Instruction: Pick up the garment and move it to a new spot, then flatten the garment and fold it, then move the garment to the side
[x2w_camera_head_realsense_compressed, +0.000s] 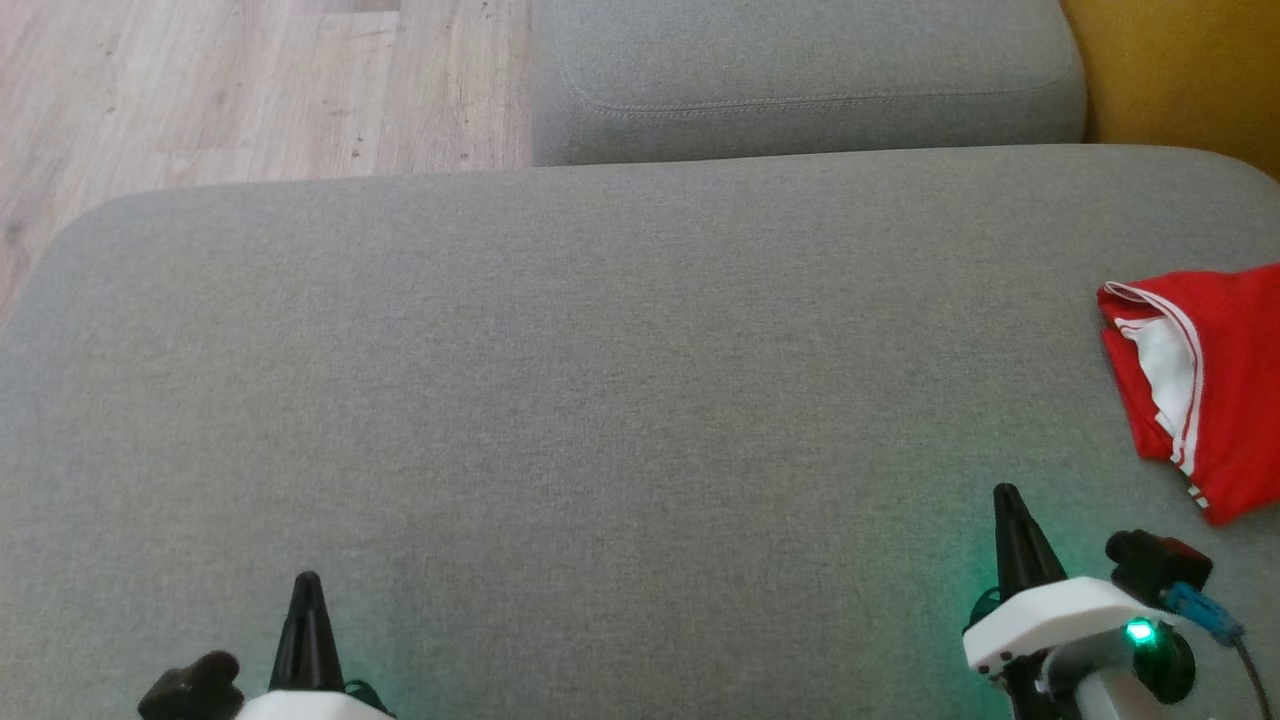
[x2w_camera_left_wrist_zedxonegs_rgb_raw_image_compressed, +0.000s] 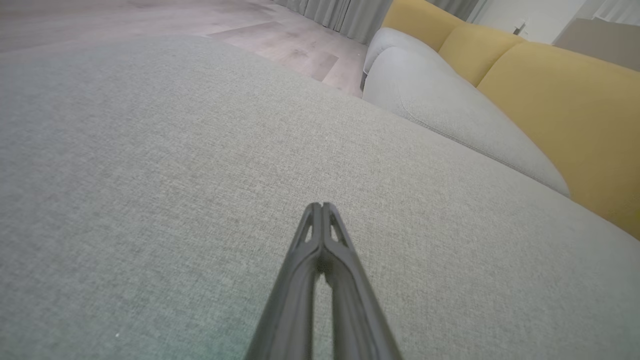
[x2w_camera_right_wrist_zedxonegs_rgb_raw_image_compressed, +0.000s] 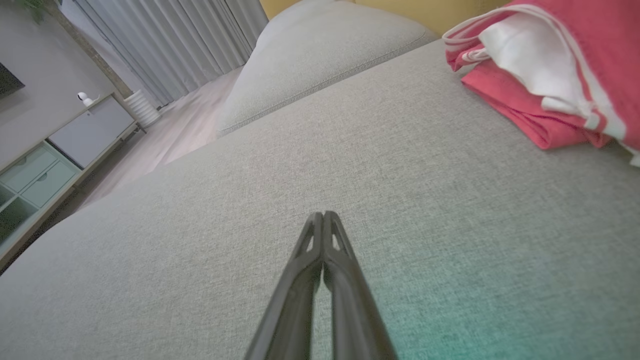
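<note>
The garment (x2w_camera_head_realsense_compressed: 1215, 380) is red with white stripes and a white inner layer, lying folded at the right edge of the grey sofa cushion (x2w_camera_head_realsense_compressed: 600, 380); the right wrist view has the garment (x2w_camera_right_wrist_zedxonegs_rgb_raw_image_compressed: 550, 75) at its upper right. My left gripper (x2w_camera_head_realsense_compressed: 307, 580) sits at the lower left, shut and empty, far from the garment; its fingertips (x2w_camera_left_wrist_zedxonegs_rgb_raw_image_compressed: 322, 206) press together above bare fabric. My right gripper (x2w_camera_head_realsense_compressed: 1005, 492) is at the lower right, shut with nothing in it, a short way in front of and left of the garment. Its fingertips (x2w_camera_right_wrist_zedxonegs_rgb_raw_image_compressed: 322, 215) meet over the cushion.
A second grey cushion (x2w_camera_head_realsense_compressed: 810, 80) lies behind the big one, with yellow upholstery (x2w_camera_head_realsense_compressed: 1180, 70) at the far right. Wooden floor (x2w_camera_head_realsense_compressed: 250, 90) shows at the upper left. A low cabinet (x2w_camera_right_wrist_zedxonegs_rgb_raw_image_compressed: 55, 165) and curtains (x2w_camera_right_wrist_zedxonegs_rgb_raw_image_compressed: 175, 45) stand beyond the sofa.
</note>
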